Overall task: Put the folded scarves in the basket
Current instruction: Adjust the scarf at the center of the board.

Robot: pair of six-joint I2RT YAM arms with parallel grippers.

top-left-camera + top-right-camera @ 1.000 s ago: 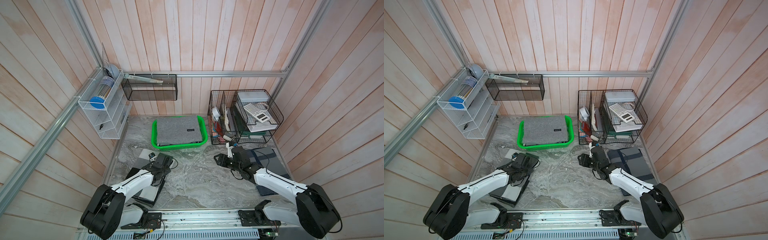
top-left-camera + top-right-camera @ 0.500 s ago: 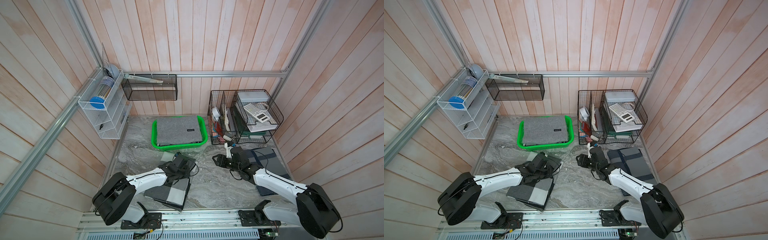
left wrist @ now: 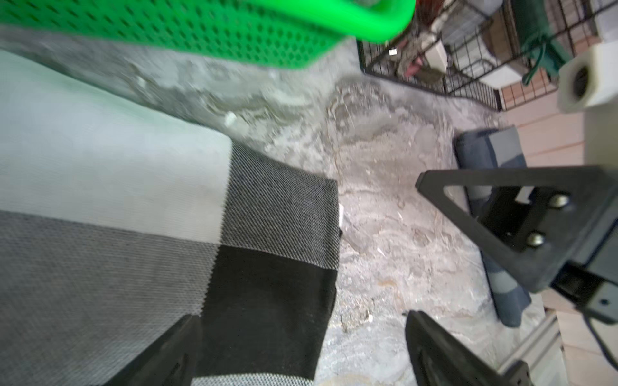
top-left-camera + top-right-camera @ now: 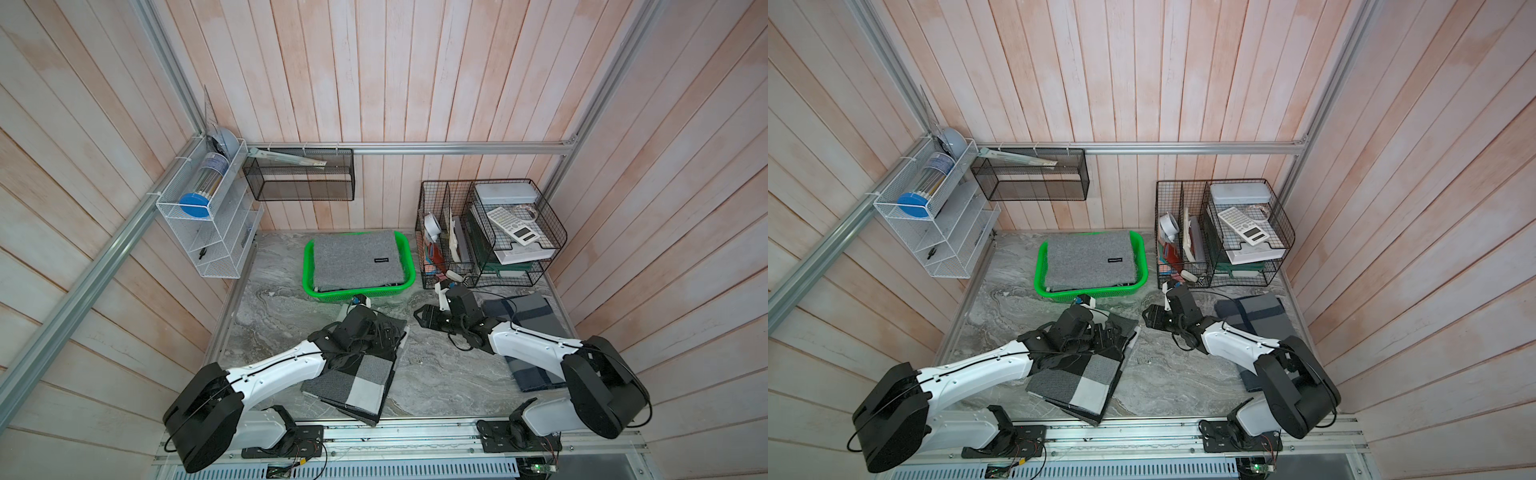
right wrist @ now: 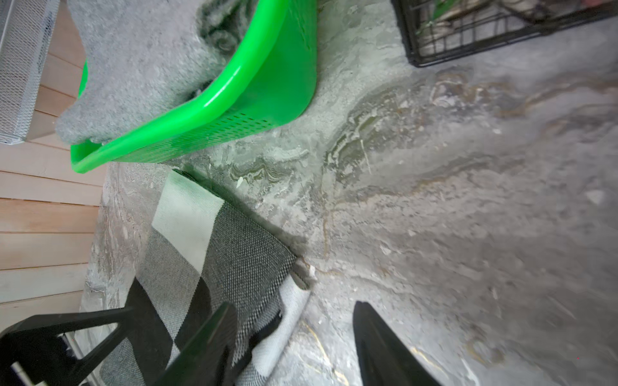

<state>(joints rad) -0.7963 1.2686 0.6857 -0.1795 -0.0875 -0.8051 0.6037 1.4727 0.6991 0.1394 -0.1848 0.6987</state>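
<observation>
Shifted toward the middle since a second ago, the checked scarf [image 4: 365, 382] is now lying folded on the table [image 4: 436, 374] in front of the basket [image 4: 307, 266], close to its near wall but outside it. The left gripper [image 4: 390, 332] has come across with the scarf and is hovering over its far end. Its jaws, together a second ago, are now standing wide apart and clamping nothing; in the left wrist view one finger [image 3: 174, 351] is showing over the cloth and the other over bare marble.

Grey-veined marble is covering the table, and pale wood-plank walls [image 4: 415, 83] with an aluminium rail [image 4: 415, 148] are closing it in on three sides.

At the back, the basket is sitting with a grey scarf [image 4: 353, 259] filling it and rising over the rim. Beside it, a black wire organizer [image 4: 490, 232] is holding papers and a calculator [image 4: 513, 224]. A black mesh shelf [image 4: 299, 178] and a white wire rack [image 4: 208, 224] are hanging on the walls.

The right gripper [image 4: 424, 318] is hovering over bare marble just beside the checked scarf's corner, jaws apart and holding nothing. Its arm is lying across a blue scarf [image 4: 519, 309] on the table's right side. Between the checked scarf and the basket only a narrow strip of marble is showing.
</observation>
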